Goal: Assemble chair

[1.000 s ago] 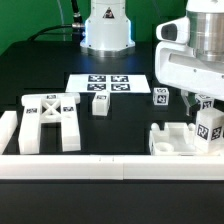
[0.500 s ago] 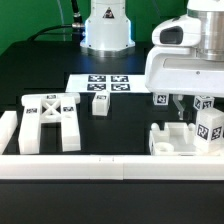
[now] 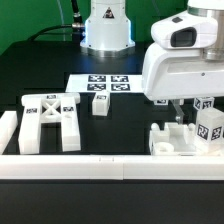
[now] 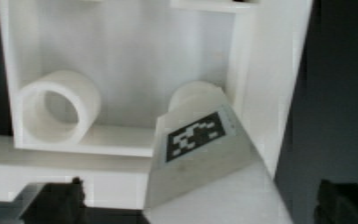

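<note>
Just behind the front border rail (image 3: 100, 165) lie the X-braced frame (image 3: 50, 118), on the exterior view's left, and the seat slab (image 3: 175, 142), on its right, likely lined up there for joining. The gripper (image 3: 177, 112) hovers over the slab, fingers (image 4: 51, 200) apart as if for a grasp. A small post (image 3: 100, 103) waits farther back.

We see exterior view bright, evenly lit from above. Black table (image 3: 35, 60) looks matte, no glare. White arm housing (image 3: 180, 65) near overexposed, outline soft. We note only faint shadows beneath X-braced frame (image 3: 50, 120). Resolution low; tag patterns coarse. Wrist view dimmer, greyish. We find white part (image 4: 87, 90) softly shaded inside its recess, tag (image 4: 197, 133) fairly sharp, dark fingers (image 4: 48, 203) close to lens blurred, out of focus.
</note>
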You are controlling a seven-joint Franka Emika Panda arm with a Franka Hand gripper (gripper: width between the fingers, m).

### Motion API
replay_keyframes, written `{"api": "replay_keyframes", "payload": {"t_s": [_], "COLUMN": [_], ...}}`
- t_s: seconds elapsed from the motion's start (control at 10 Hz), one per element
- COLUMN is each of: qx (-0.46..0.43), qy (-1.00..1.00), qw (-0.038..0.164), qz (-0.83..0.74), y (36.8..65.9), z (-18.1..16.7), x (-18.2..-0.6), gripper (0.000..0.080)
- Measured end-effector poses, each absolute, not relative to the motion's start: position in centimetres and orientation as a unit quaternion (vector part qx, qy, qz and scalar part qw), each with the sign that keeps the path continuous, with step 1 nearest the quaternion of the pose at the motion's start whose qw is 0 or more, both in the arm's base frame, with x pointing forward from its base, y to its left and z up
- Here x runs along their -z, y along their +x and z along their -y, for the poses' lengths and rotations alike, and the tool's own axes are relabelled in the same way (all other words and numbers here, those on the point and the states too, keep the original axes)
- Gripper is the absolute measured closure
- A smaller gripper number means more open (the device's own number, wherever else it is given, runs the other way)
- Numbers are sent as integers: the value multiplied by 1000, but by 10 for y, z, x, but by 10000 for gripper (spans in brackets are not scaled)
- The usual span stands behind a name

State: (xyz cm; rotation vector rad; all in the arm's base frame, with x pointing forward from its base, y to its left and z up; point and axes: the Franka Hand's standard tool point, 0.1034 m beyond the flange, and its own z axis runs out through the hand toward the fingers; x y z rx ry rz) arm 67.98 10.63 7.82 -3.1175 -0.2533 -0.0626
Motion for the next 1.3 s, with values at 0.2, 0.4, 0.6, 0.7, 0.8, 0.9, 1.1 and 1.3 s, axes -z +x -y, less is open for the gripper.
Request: {"api": "replay_keyframes", "payload": {"t_s": [0.2,0.4,0.6,0.7,0.8,0.9,1.1,1.3], "qx": [22,17,18,18,18,19,26,30], "qy": [-989,-988,-989,-989,-991,-992,-1000,-996], "qw": [0,1,1,1,1,3,11,15], "qz": [146,151,149,149,133,124,8,-85], "y": [680,680,680,680,680,680,681,682], "z": [-105,-98,-98,-98,-98,-98,-101,-104], "x": [-78,-78,-78,-78,-78,-77,-77,-77], "gripper": [150,264,472,510,510,510,510,510]}}
